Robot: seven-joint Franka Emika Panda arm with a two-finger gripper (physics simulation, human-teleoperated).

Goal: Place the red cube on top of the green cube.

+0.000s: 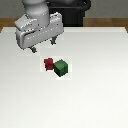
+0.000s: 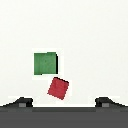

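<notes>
The red cube point(image 1: 48, 63) rests on the white table, its corner touching or nearly touching the slightly larger green cube point(image 1: 61, 67) on the exterior view's right. My gripper point(image 1: 44, 46) hangs above and behind the cubes, open, with nothing between its fingers. In the wrist view the red cube point(image 2: 58, 87) shows just below the green cube point(image 2: 45, 63) in the frame, and my two fingertips point(image 2: 22, 101) show at the frame's edge, spread wide apart.
The white table point(image 1: 95, 95) spreads around the cubes. A dark robot base point(image 1: 75, 12) stands at the far edge behind the arm.
</notes>
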